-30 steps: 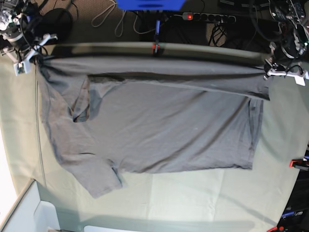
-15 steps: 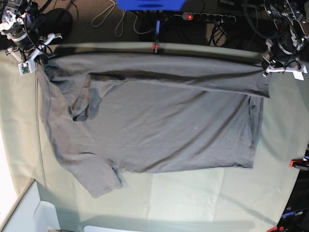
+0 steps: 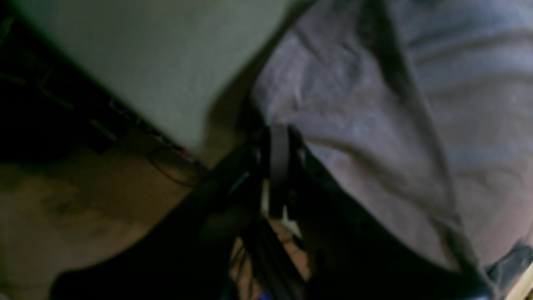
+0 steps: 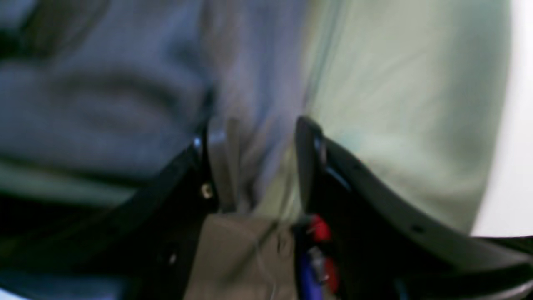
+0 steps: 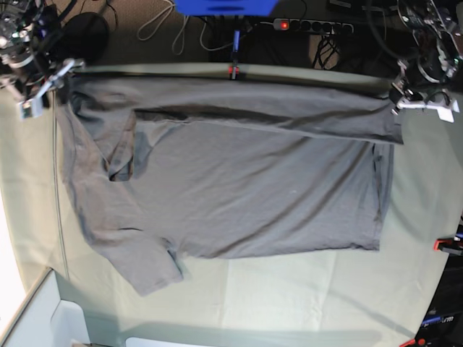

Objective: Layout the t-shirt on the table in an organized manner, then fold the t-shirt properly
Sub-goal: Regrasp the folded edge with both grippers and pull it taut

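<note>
Fingers, two sets: left fingers [image 5: 402,92] clamped on one grey t-shirt [image 5: 239,173] at its far corner; right fingers [image 4: 254,162] apart, cloth between them. T-shirt spread flat on one green-clothed worktop [image 5: 304,289], far edge folded over.

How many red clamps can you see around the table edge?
3, seen from the base view: one at the far edge, one at the right edge, one at the near right corner. Others may be hidden.
</note>
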